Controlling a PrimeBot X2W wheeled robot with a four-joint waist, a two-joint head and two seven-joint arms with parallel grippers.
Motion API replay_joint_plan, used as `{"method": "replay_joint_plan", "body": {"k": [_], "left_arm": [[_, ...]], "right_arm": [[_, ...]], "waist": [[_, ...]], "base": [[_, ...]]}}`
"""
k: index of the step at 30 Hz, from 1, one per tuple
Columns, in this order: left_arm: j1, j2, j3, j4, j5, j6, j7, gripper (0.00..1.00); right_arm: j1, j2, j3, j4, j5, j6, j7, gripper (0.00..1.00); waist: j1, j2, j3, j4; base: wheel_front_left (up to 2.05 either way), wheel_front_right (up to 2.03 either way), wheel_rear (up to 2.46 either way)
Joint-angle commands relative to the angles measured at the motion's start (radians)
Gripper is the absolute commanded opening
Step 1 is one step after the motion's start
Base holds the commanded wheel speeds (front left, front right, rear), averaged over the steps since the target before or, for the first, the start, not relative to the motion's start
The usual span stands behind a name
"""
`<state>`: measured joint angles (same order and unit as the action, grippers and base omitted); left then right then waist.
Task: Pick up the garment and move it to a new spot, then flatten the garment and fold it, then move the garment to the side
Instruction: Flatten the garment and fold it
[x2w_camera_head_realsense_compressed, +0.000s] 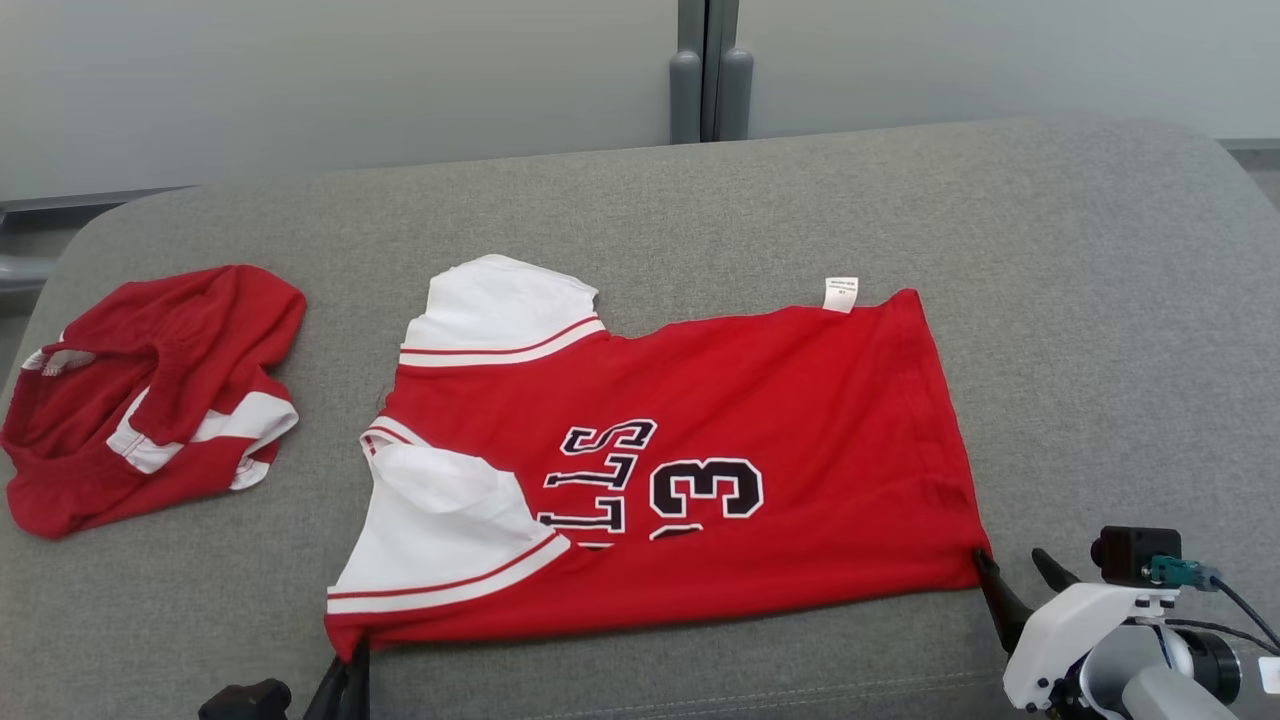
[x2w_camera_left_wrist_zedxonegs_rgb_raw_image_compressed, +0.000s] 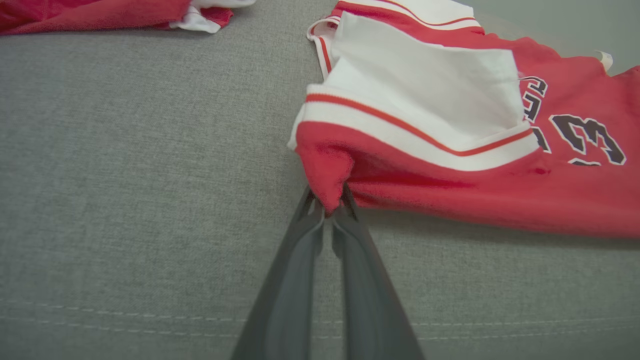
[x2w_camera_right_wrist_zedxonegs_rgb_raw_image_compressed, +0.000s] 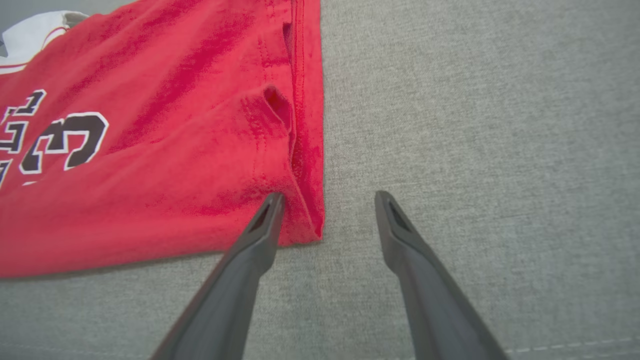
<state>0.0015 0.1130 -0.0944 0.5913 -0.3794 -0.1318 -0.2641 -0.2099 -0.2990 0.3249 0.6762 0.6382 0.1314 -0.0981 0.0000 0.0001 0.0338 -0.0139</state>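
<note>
The garment (x2w_camera_head_realsense_compressed: 700, 470) is a red jersey with white sleeves and a black number, lying folded lengthwise on the grey cushion (x2w_camera_head_realsense_compressed: 1050, 300). My left gripper (x2w_camera_head_realsense_compressed: 350, 655) is shut on the jersey's near left corner; the left wrist view shows the red fabric (x2w_camera_left_wrist_zedxonegs_rgb_raw_image_compressed: 327, 175) pinched between the fingertips and the gripper (x2w_camera_left_wrist_zedxonegs_rgb_raw_image_compressed: 329, 205) closed on it. My right gripper (x2w_camera_head_realsense_compressed: 1012, 562) stands open at the near right corner. In the right wrist view the right gripper (x2w_camera_right_wrist_zedxonegs_rgb_raw_image_compressed: 327, 200) straddles the hem corner (x2w_camera_right_wrist_zedxonegs_rgb_raw_image_compressed: 305, 220), one finger resting over the cloth, the other on bare cushion.
A second red and white garment (x2w_camera_head_realsense_compressed: 150, 395) lies crumpled at the cushion's left end. Bare grey cushion stretches to the right of the jersey and behind it. A pale wall and a grey post (x2w_camera_head_realsense_compressed: 710, 70) stand beyond the far edge.
</note>
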Motion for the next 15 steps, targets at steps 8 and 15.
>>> {"method": "replay_joint_plan", "body": {"k": [8, 15], "left_arm": [[0.002, -0.008, 0.045, -0.036, 0.022, 0.003, -0.001, 1.00], [0.016, -0.018, 0.088, -0.129, 0.056, 0.003, 0.000, 1.00]], "right_arm": [[0.019, -0.016, -0.038, -0.065, -0.023, -0.001, -0.041, 1.00], [0.018, -0.003, -0.063, -0.137, -0.046, -0.001, -0.090, 1.00]], "waist": [[0.0000, -0.0001, 0.010, -0.004], [0.0000, -0.0001, 0.010, 0.007]], "base": [[0.00, 0.00, 0.00], [0.00, 0.00, 0.00]]}}
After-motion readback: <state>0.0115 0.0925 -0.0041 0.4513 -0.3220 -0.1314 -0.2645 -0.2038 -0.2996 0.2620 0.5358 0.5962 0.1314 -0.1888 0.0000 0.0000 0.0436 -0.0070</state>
